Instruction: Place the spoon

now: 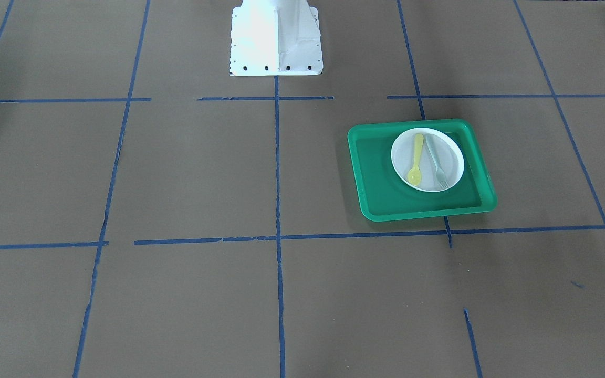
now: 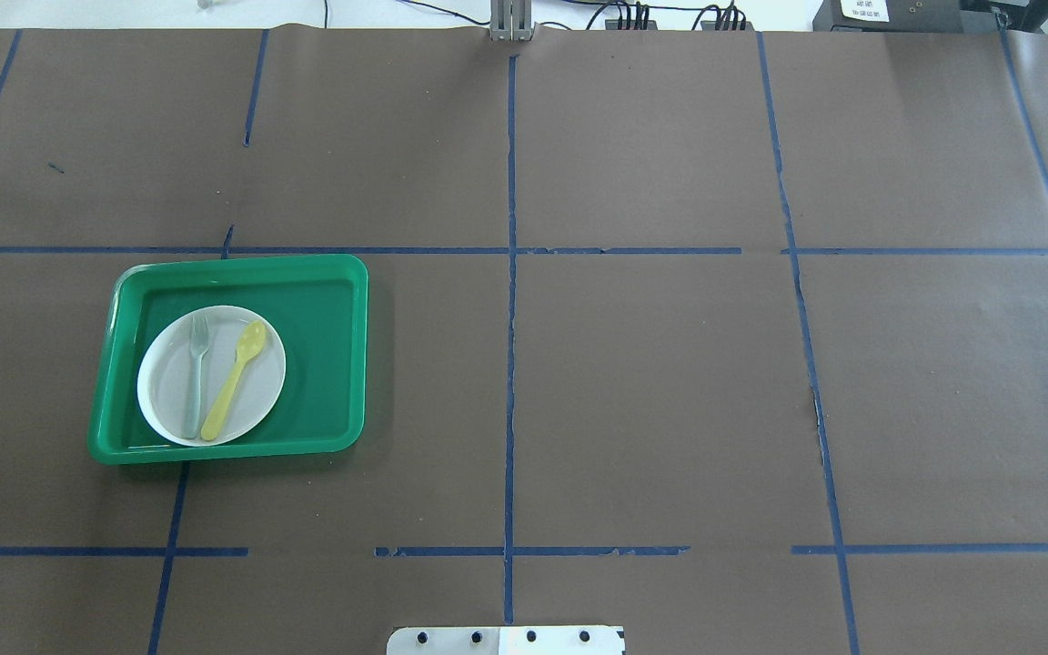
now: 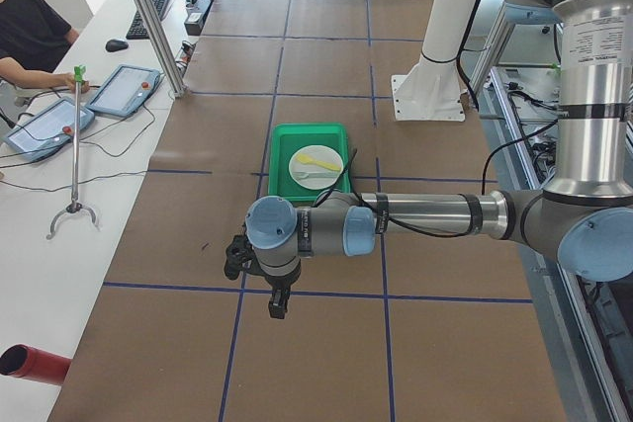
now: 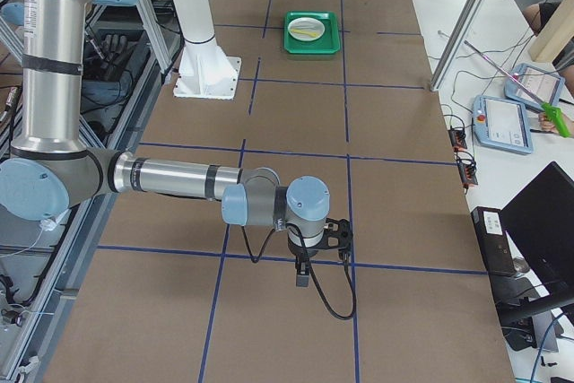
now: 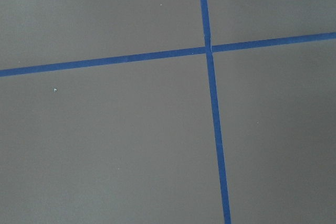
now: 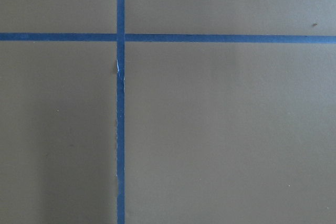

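Note:
The yellow spoon [image 1: 416, 160] lies on a white plate [image 1: 452, 157], beside a pale grey-green fork [image 1: 435, 160]. The plate sits in a green tray [image 1: 376, 173]. In the overhead view the spoon [image 2: 235, 377], plate [image 2: 265, 382], fork [image 2: 196, 377] and tray [image 2: 324, 364] are at the left. My left gripper [image 3: 235, 258] shows only in the exterior left view. It hangs over bare table, nearer that camera than the tray [image 3: 282, 160]. My right gripper [image 4: 302, 260] shows only in the exterior right view, far from the tray [image 4: 291, 38]. I cannot tell whether either is open or shut.
The white robot base [image 1: 276, 42] stands at the table's edge. Blue tape lines cross the brown table cover; both wrist views show only these. A side bench with tablets [image 3: 124, 91] and an operator lies beyond the table's far side.

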